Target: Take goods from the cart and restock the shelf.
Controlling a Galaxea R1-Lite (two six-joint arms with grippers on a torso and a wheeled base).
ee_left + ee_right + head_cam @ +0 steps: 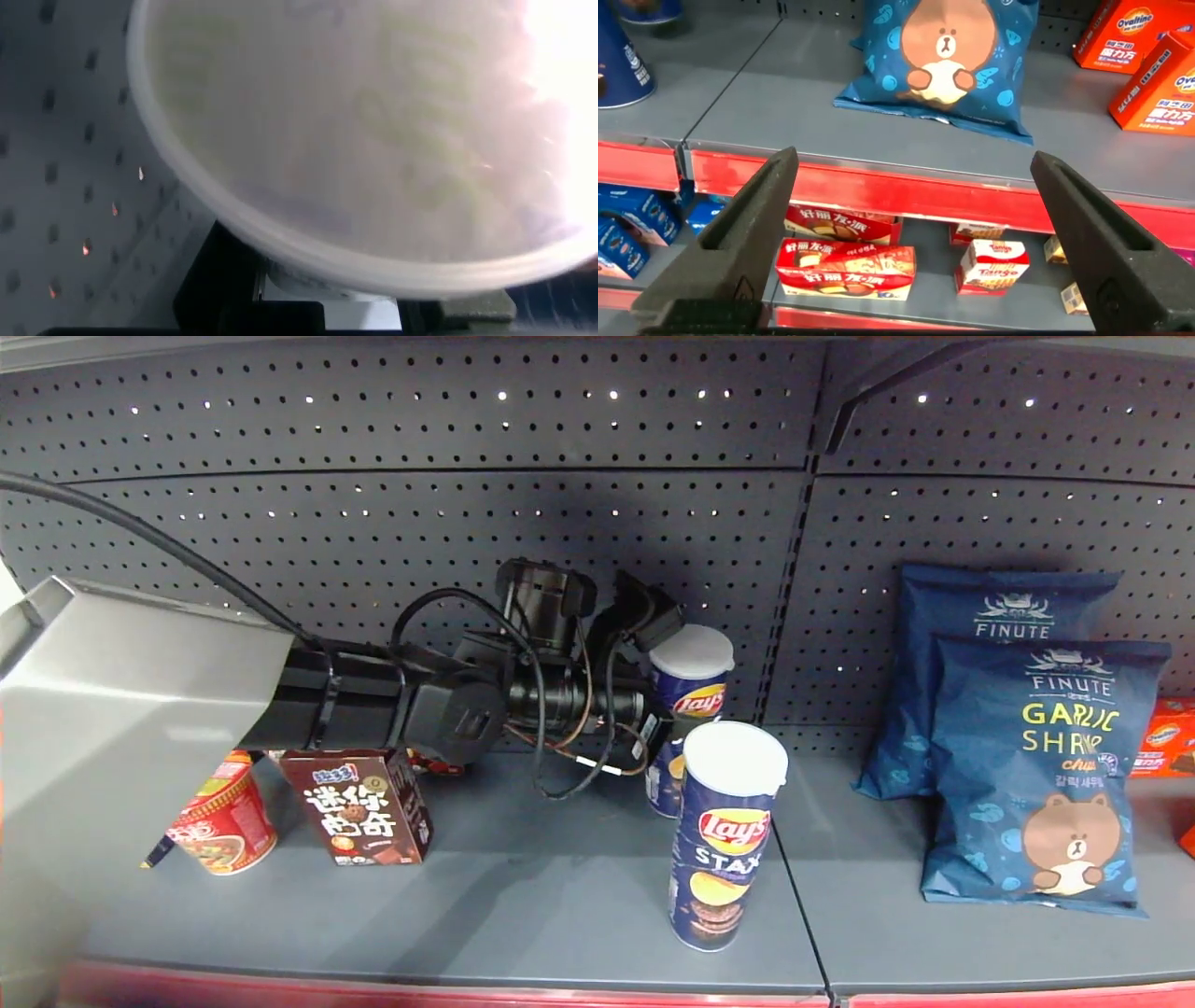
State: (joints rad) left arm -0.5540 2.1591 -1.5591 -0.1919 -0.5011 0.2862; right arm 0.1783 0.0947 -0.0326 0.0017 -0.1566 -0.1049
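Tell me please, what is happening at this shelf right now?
The robot is restocking the shelf. Its left arm lies stretched over the board, and the left tool sits around the rear chip can, which stands upright just behind the front chip can. Whether the tool is clamped on that can cannot be told. The right tool is open, holds nothing, and faces the shelf edge near a blue snack bag.
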